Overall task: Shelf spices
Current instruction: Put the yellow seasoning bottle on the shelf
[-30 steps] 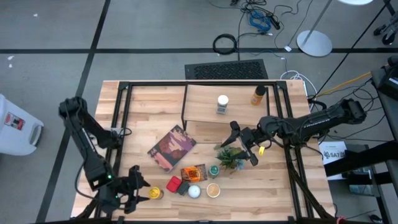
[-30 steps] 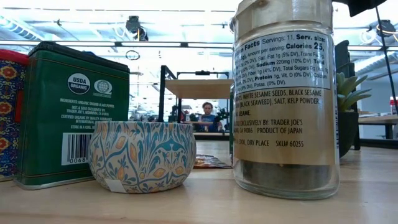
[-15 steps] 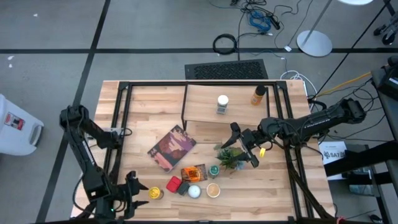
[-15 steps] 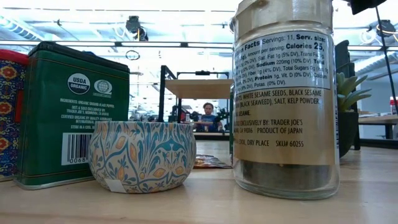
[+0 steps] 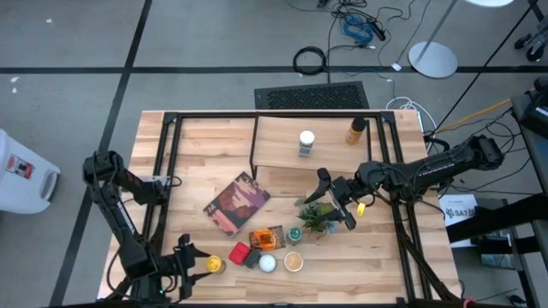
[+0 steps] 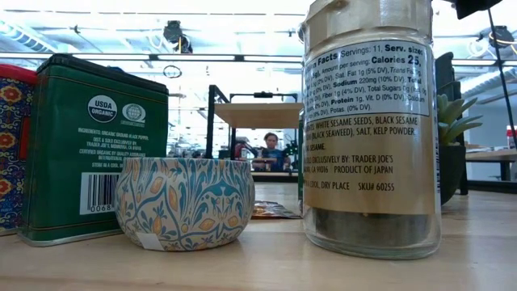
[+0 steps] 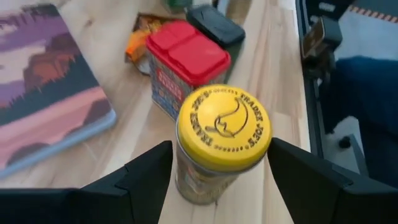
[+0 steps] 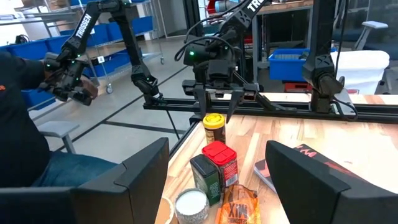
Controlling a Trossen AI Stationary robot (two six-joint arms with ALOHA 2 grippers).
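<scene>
Your desk carries the shelf at upper center, a book, plant and spices clustered lower center.

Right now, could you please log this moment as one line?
left gripper: open, astride yellow-lid jar | right gripper: open, over plant | shelf: two jars

A yellow-lidded jar, red-topped tin, dark green tin, blue-and-orange floral bowl, maroon picture book.
</scene>
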